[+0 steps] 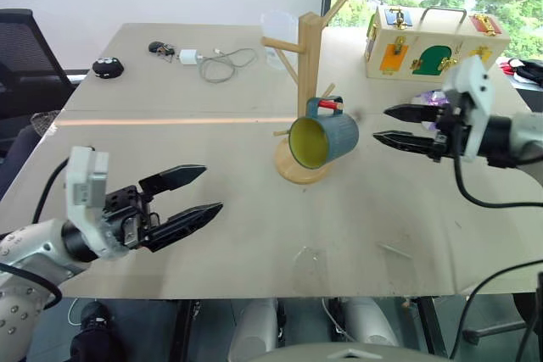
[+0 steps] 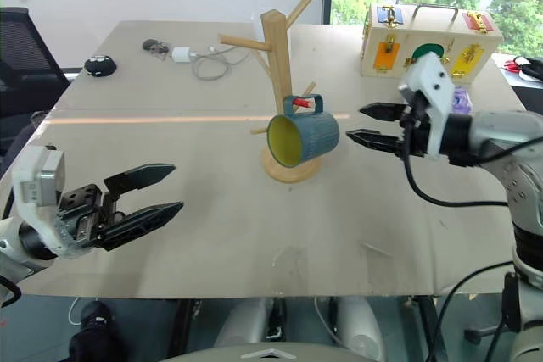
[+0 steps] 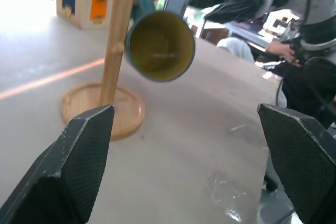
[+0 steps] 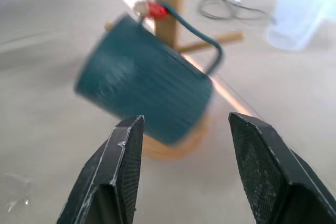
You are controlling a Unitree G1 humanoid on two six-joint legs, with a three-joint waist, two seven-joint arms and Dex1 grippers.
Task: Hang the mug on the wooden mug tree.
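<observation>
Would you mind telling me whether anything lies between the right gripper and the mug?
Nothing visible does. The mug hangs by its handle on a peg of the wooden mug tree, and the right gripper, fingers open, is beside it across bare table.

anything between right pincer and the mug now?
Nothing: in the left eye view only bare table shows between the open right pincer and the mug hanging on the wooden mug tree.

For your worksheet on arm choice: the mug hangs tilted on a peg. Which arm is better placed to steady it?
Right, probably. The right gripper is open beside the mug on the mug tree, pointing at it; the left gripper hangs open, farther away.
</observation>
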